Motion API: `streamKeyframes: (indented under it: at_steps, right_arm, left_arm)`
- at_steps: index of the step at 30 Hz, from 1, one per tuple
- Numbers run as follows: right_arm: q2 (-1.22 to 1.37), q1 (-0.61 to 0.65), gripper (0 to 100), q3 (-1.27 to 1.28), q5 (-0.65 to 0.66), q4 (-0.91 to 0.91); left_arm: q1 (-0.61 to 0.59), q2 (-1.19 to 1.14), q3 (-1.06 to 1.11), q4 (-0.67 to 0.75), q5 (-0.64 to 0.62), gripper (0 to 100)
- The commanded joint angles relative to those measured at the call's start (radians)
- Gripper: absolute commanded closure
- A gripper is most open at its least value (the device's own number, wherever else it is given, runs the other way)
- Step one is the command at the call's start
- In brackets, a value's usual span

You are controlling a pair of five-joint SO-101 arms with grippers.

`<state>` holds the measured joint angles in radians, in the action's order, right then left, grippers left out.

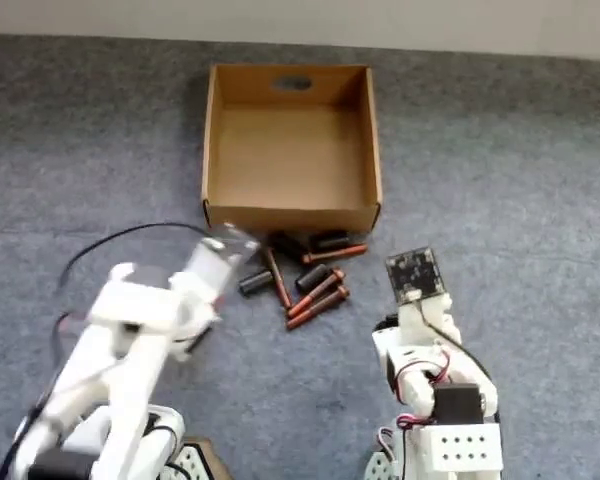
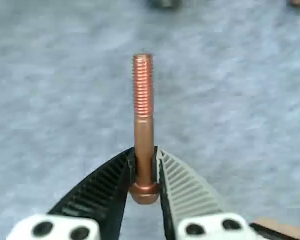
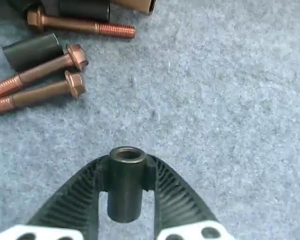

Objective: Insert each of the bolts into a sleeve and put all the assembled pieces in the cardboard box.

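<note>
As the left pincer (image 2: 144,156) grasps a bolt (image 2: 142,100) and the right pincer (image 3: 126,167) a sleeve (image 3: 125,200), the frame edge cuts off loose bolts (image 3: 40,95).

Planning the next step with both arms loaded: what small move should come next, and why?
Probably bring the left end effector toward the right end effector, lining the threaded tip of the bolt up with the open bore of the sleeve. Both pieces are gripped but apart, and the box is empty.

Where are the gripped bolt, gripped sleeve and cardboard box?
bolt (image 2: 143,125), left wrist view, middle of its shank.
sleeve (image 3: 125,190), right wrist view, its side wall.
cardboard box (image 1: 292,218), high view, its near wall.
</note>
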<state>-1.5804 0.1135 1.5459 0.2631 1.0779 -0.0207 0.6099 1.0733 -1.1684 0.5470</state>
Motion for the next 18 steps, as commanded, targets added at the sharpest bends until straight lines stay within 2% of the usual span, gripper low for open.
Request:
streamKeyframes:
  at_steps: [1, 4, 7, 10, 16, 18]
  right_arm:
    - [-0.059, -0.008, 99.2, 0.084, -0.028, -0.056]
    - [-0.076, -0.008, 99.2, 0.101, -0.038, -0.058]
    - [-0.079, -0.008, 99.2, 0.114, -0.038, -0.059]
    - [-0.081, -0.008, 99.2, 0.142, -0.037, -0.064]
    - [-0.079, -0.008, 99.2, 0.166, -0.035, -0.087]
    - [-0.079, -0.008, 99.2, 0.168, -0.035, -0.087]
  left_arm:
    - [-0.048, 0.166, 0.062, 0.025, 0.183, 99]
    - [0.004, 0.209, 0.134, 0.051, 0.262, 95]
    - [0.062, 0.209, 0.179, 0.055, 0.264, 87]
    - [0.07, 0.214, 0.174, 0.057, 0.265, 83]
    - [0.067, 0.217, 0.091, 0.048, 0.258, 82]
    - [0.067, 0.217, 0.053, -0.005, 0.203, 82]
